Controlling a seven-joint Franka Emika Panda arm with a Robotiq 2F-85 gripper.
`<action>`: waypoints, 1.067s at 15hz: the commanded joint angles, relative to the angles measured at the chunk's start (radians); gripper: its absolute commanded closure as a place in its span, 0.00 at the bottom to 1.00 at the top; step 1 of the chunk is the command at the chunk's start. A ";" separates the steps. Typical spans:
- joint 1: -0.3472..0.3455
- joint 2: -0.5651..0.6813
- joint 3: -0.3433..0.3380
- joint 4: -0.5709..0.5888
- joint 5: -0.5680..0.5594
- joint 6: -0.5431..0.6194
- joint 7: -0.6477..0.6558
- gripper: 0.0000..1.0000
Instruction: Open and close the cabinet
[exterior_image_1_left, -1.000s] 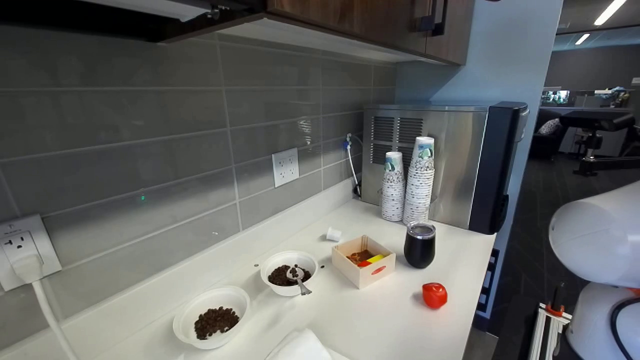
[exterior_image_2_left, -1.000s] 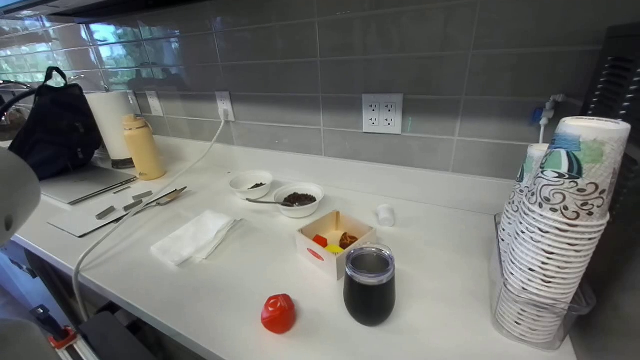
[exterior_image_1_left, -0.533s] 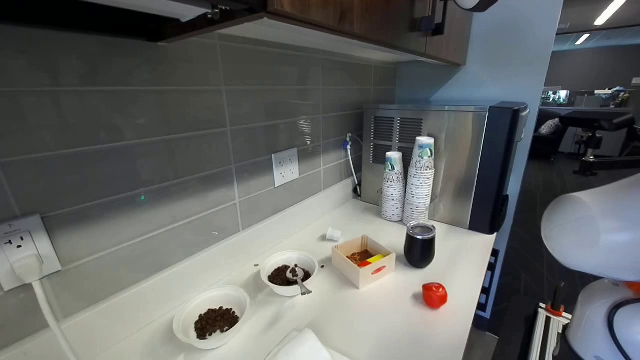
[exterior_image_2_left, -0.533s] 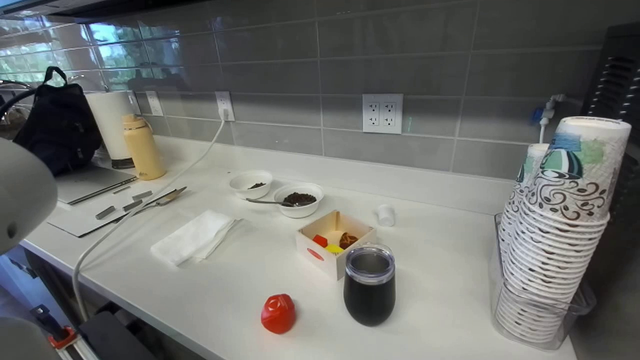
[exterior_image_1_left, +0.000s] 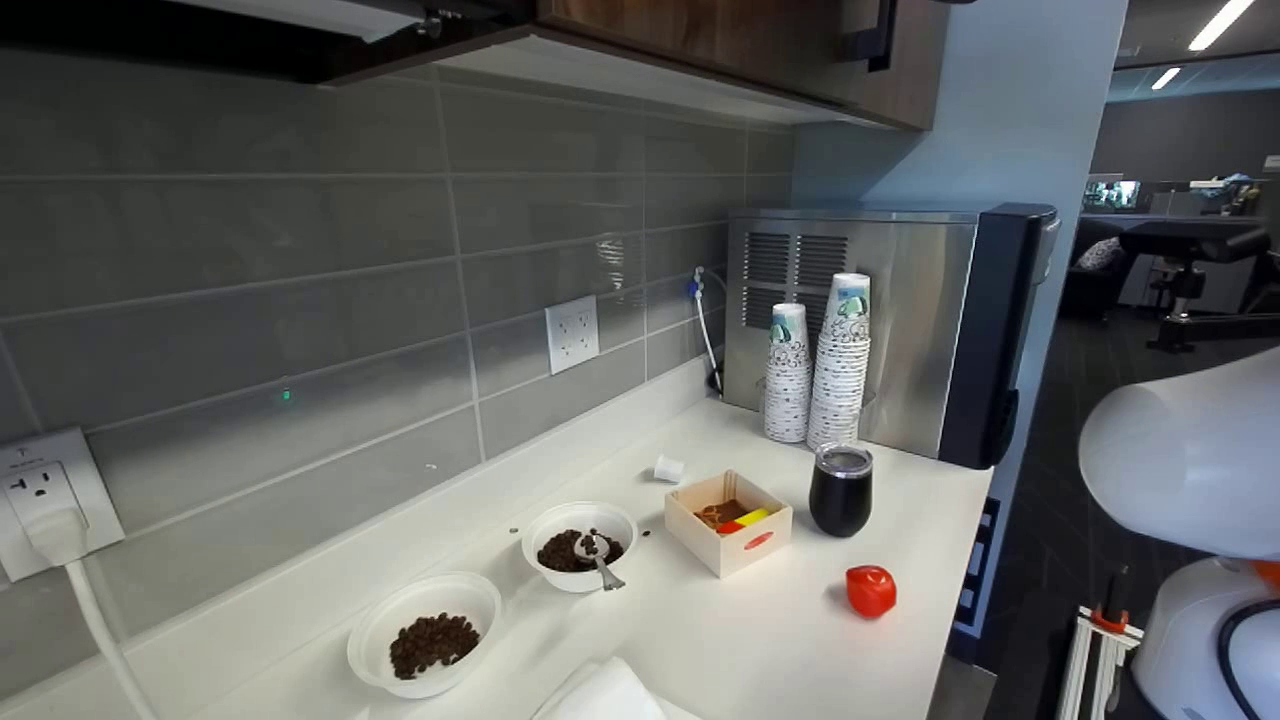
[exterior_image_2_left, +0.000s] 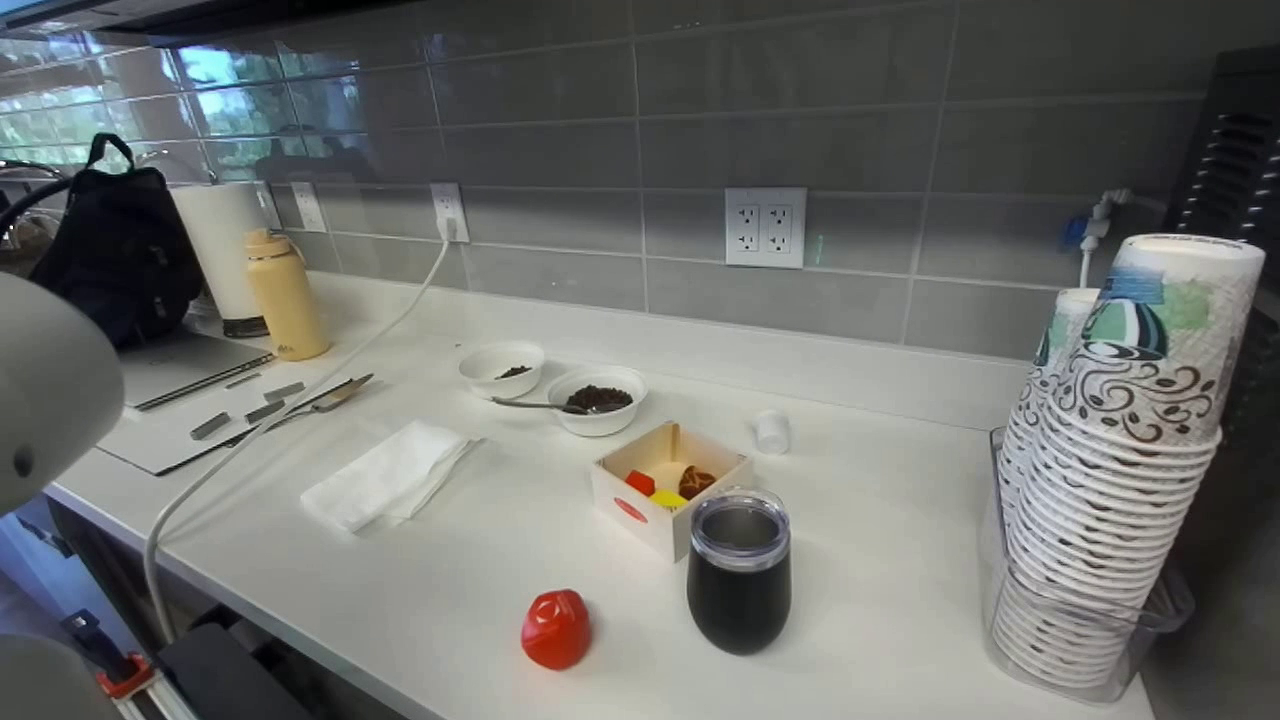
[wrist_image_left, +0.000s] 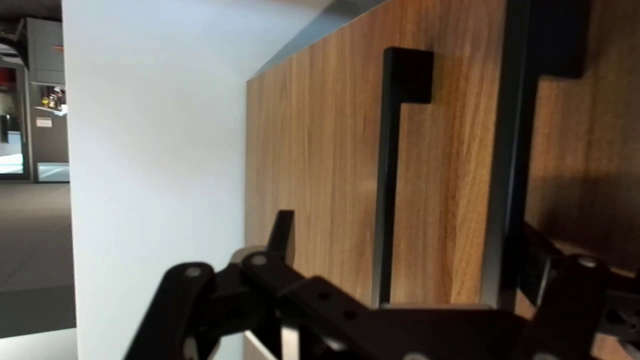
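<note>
The dark brown wooden cabinet (exterior_image_1_left: 700, 40) hangs at the top of an exterior view, its black handle (exterior_image_1_left: 880, 35) sticking out. In the wrist view, the cabinet front (wrist_image_left: 320, 150) shows two upright black handles, a thinner one (wrist_image_left: 387, 190) and a larger, closer one (wrist_image_left: 505, 165). The door with the closer handle looks slightly ajar. My gripper (wrist_image_left: 407, 225) is open. Its left finger is left of both handles. Its right finger is on the far right side of the closer handle and partly hidden by it. The gripper is out of sight in both exterior views.
A pale wall (wrist_image_left: 155, 150) stands beside the cabinet. Below are a metal appliance (exterior_image_1_left: 900, 330), stacked paper cups (exterior_image_1_left: 840, 390), a black tumbler (exterior_image_1_left: 841, 500), a wooden box (exterior_image_1_left: 700, 540), a red object (exterior_image_1_left: 870, 592) and bowls (exterior_image_1_left: 370, 650) on the white counter (exterior_image_1_left: 780, 640).
The cabinet handle has shifted slightly right and now covers the second handle; its door seems to have swung out a little. The arm part seen at the top has mostly left view.
</note>
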 joint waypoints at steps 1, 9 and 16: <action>-0.008 -0.067 -0.046 -0.004 0.009 -0.119 -0.040 0.00; 0.032 -0.164 -0.111 -0.021 -0.001 -0.281 -0.081 0.00; 0.052 -0.301 -0.173 -0.093 -0.027 -0.323 -0.139 0.00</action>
